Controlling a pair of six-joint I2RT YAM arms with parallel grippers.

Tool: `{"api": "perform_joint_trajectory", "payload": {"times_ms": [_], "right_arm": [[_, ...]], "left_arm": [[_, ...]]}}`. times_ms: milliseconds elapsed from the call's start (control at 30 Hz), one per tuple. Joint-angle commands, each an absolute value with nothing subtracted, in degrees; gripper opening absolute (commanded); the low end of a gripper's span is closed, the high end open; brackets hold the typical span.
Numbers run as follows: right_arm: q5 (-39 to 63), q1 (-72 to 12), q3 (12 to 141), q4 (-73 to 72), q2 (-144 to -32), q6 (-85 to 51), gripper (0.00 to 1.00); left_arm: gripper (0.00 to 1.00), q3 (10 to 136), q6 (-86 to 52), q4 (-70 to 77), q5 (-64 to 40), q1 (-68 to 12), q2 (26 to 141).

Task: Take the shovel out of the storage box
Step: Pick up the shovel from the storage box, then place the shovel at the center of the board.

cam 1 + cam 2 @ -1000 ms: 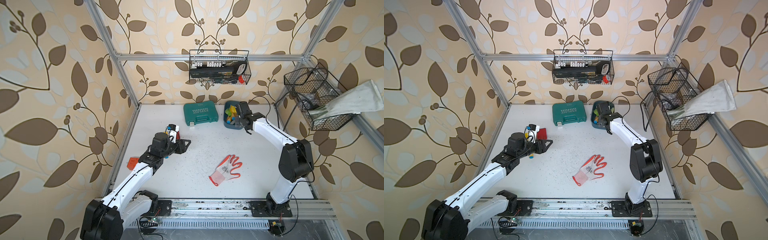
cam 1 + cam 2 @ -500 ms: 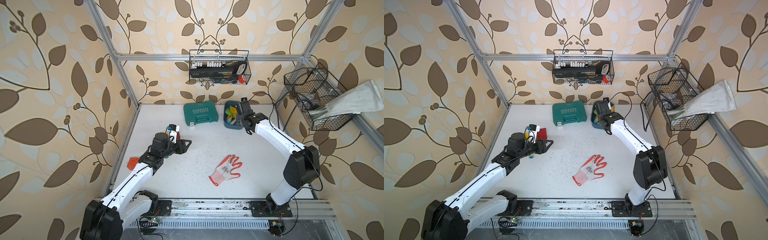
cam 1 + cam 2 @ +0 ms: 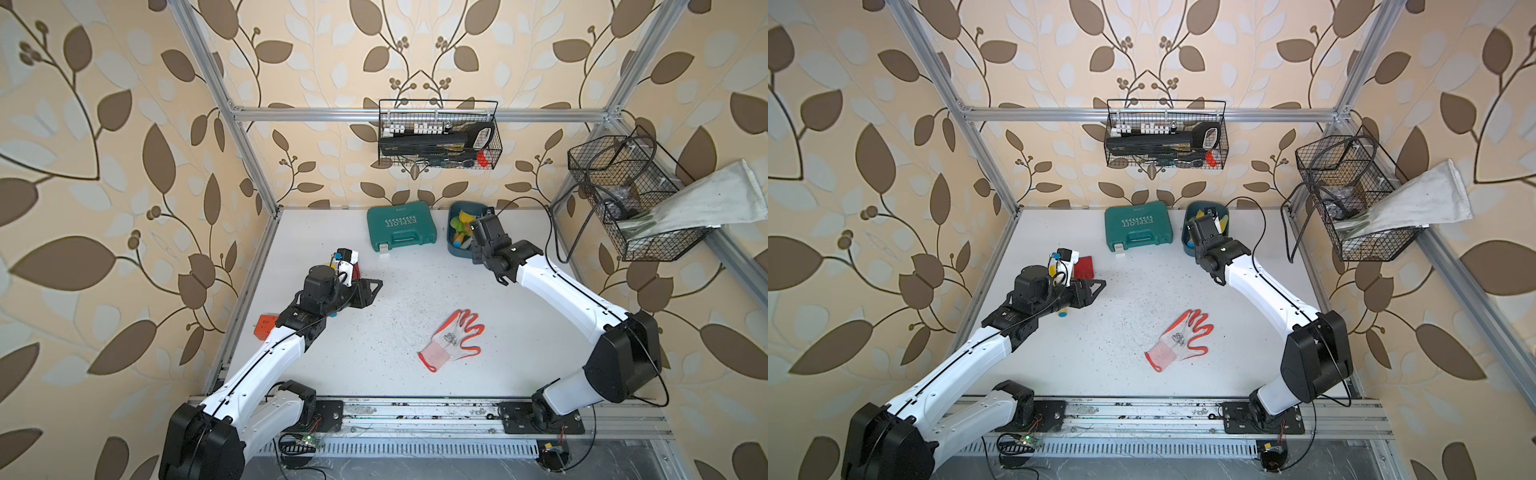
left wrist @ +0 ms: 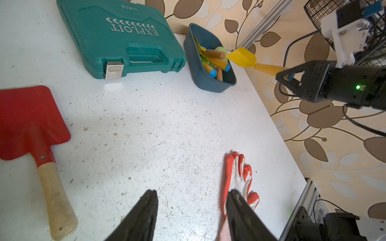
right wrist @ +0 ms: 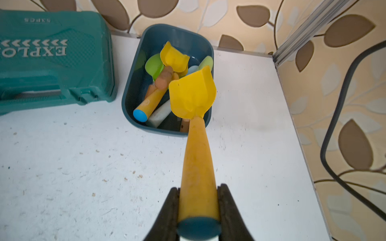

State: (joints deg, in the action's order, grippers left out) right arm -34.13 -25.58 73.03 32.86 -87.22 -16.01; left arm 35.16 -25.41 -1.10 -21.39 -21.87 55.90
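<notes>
yellow shovel (image 5: 193,94) pinched in outstretched right gripper (image 5: 198,188) by storage box (image 5: 127,98); left gripper (image 4: 192,193) parted.

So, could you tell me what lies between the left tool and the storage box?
Only bare, grit-flecked table; the left wrist view shows nothing else between the open left tool and the storage box. The glove lies off to one side.

The right hand (image 5: 198,189) clamps the orange-yellow handle of a yellow shovel (image 5: 196,141) just above its blue end cap. At the hand's twelve o'clock, the blade overlaps the near rim of the dark blue storage box (image 5: 158,131), which holds a second yellow shovel (image 5: 174,57), a green scoop (image 5: 153,66) and a blue-capped handle (image 5: 149,102). At ten o'clock, the teal EXPLOIT case (image 5: 52,62) lies on the white tabletop (image 5: 83,177), just beside the box.
</notes>
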Motion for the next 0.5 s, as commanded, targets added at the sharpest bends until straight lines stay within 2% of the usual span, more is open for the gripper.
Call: {"api": "perform_joint_trajectory", "payload": {"times_ms": [0,167,467], "right_arm": [[-35.8,-27.3,70.2,33.8,-83.2,-18.5,0.02],[-36.8,-30.6,68.8,34.4,-78.1,-18.5,0.02],[-35.5,-36.2,69.5,33.3,-75.6,-17.0,0.02]], "left_arm": [[0.57,37.5,-25.4,0.3,-22.4,-22.6,54.6],[0.58,37.7,-25.6,0.9,-22.8,-22.7,55.5],[0.59,40.0,-29.3,5.4,-25.5,-22.9,59.1]]}}
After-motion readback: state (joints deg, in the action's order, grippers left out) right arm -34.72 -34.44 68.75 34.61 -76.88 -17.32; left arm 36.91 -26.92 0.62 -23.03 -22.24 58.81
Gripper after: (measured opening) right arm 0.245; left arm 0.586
